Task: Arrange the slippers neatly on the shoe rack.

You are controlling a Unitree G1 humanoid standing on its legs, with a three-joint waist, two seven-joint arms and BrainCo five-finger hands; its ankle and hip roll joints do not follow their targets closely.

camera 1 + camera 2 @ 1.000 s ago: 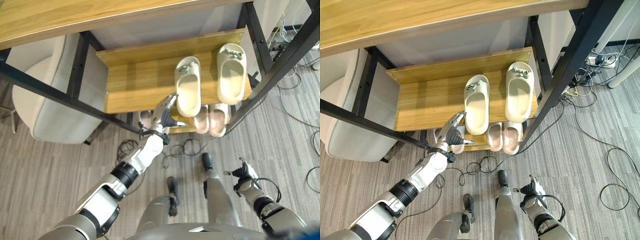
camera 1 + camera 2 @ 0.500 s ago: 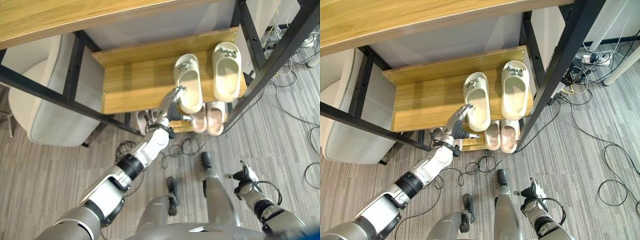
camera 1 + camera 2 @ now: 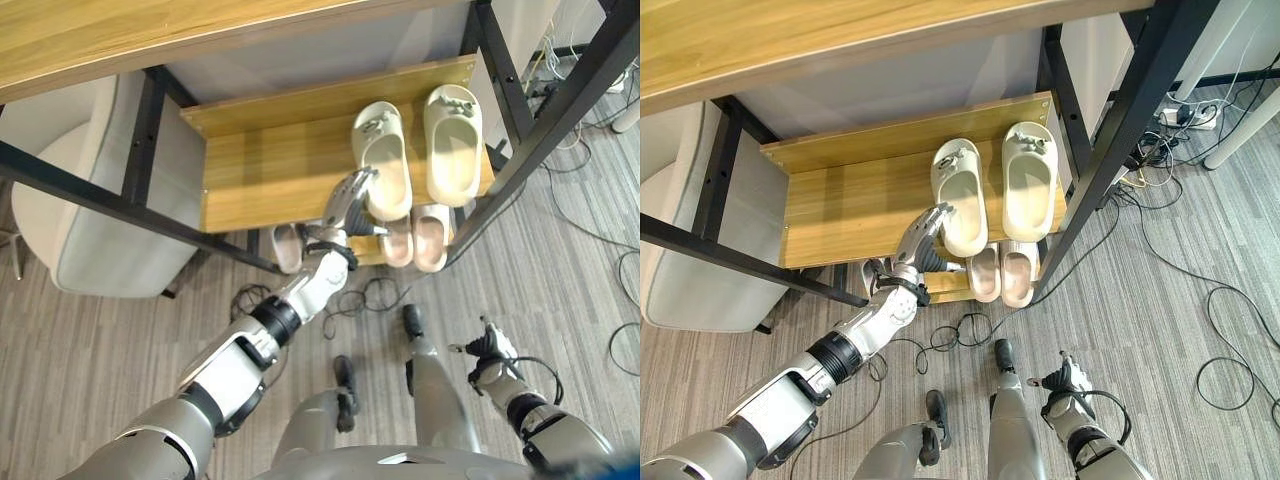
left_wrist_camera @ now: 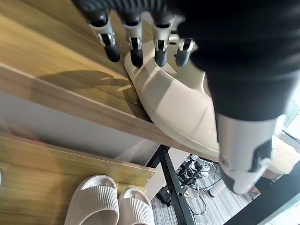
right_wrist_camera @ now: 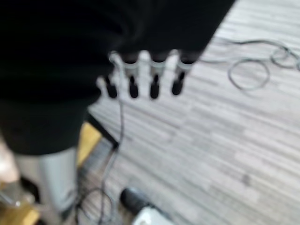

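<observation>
**Slippers on the rack, left hand at the nearer heel**

Two cream slippers sit side by side on the upper wooden shelf of the shoe rack (image 3: 270,170), right of centre in the head views. The left cream slipper (image 3: 381,158) lies a little askew, its heel over the shelf's front edge; the right cream slipper (image 3: 452,143) lies straighter. The robot's left hand (image 3: 349,205) reaches up from the lower left, its fingers (image 4: 135,50) extended and relaxed at the heel of the left cream slipper, apparently touching it, though contact is hard to confirm. It grips nothing. On the lower shelf, below the cream pair, a pinkish pair of slippers (image 3: 418,238) pokes out, and a further pale slipper (image 3: 287,247) shows left of the hand. The right hand (image 3: 487,349) hangs low at the lower right over the grey plank floor (image 3: 100,350), fingers loosely straight, empty. A pale chair (image 3: 90,240) stands at the left edge.
</observation>
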